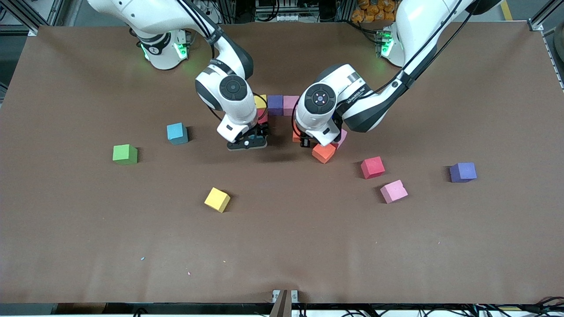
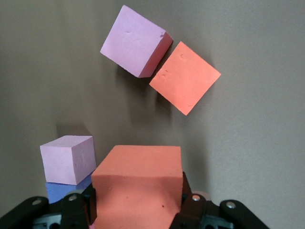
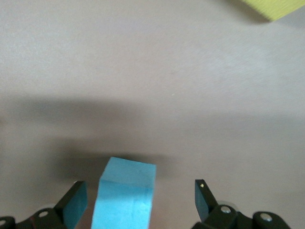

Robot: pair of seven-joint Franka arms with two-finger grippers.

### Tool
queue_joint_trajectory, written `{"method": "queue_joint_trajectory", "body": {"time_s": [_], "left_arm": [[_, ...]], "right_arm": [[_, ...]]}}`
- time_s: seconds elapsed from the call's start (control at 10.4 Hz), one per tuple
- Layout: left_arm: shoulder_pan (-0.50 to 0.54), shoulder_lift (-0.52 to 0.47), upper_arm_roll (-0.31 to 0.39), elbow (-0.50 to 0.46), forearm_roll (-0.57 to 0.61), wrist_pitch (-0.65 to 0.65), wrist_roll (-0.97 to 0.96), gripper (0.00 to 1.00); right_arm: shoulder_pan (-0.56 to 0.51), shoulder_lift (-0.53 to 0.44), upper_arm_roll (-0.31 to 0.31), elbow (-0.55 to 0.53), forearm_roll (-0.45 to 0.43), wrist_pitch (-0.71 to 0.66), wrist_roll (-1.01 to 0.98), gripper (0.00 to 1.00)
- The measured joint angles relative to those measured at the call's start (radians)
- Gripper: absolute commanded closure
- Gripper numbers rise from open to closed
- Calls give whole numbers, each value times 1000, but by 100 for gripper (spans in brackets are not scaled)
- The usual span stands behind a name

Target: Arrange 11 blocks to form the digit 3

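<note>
My left gripper (image 1: 308, 141) is shut on an orange block (image 2: 138, 183), high over the table by the built rows. Next to it lie an orange block (image 1: 324, 152) and a pink block (image 1: 340, 138); both also show in the left wrist view as the orange block (image 2: 185, 76) and the pink block (image 2: 136, 40). A yellow block (image 1: 261, 101), a purple block (image 1: 275, 105) and a pink block (image 1: 290, 105) form a row, with a red block (image 1: 263, 116) just nearer the camera. My right gripper (image 1: 247, 141) is open above a light blue block (image 3: 125, 195) standing on the table.
Loose on the table are a light blue block (image 1: 177, 133), a green cube (image 1: 125, 154), a yellow block (image 1: 217, 199), a red block (image 1: 372, 167), a pink block (image 1: 393, 191) and a purple block (image 1: 462, 172).
</note>
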Motion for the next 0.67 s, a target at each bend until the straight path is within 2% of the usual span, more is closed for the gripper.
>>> {"method": "queue_joint_trajectory", "body": {"time_s": [0.29,0.67], "left_arm": [[-5,1,0,-45,0,94,-54,100],[-46,20,5,-68,7,179,-131,100]], "right_arm": [[-50,-54,-8,-5,0,-74,-127,0],[-69,-157,-113,-146,2,-73,-304,0]]}}
